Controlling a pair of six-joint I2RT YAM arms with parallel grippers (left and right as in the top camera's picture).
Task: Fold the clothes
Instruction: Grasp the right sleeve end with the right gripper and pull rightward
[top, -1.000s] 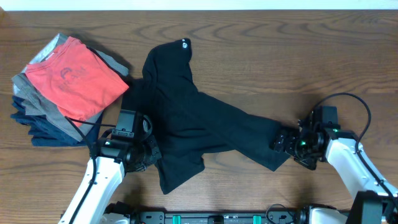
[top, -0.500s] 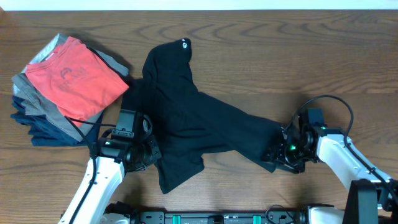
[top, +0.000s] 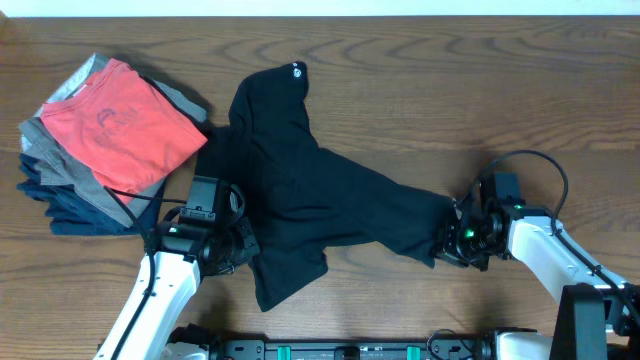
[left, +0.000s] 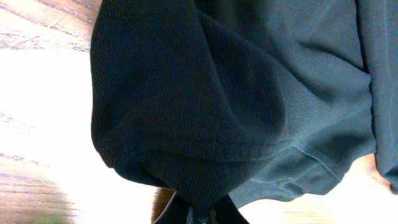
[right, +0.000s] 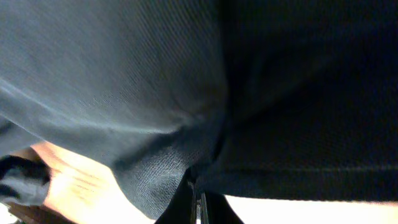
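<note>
- black shirt (top: 300, 190) lies crumpled mid-table (top: 450, 100), with its sleeve (top: 400, 215) running out to the right.
- right gripper (top: 447, 243): jaws narrow, pinching the sleeve end. The wrist view shows fabric clamped at the tips (right: 198, 202).
- vs 1 s ago: the right gripper has moved left onto the cuff, and the sleeve tip is now bunched and pulled in.
- left gripper (top: 238, 250): jaws narrow, clamped on the shirt's lower-left edge (left: 198, 214). It hasn't moved.
- stack of folded clothes (top: 70, 175) with a red tee (top: 120, 125) on top sits at far left, unchanged.
</note>
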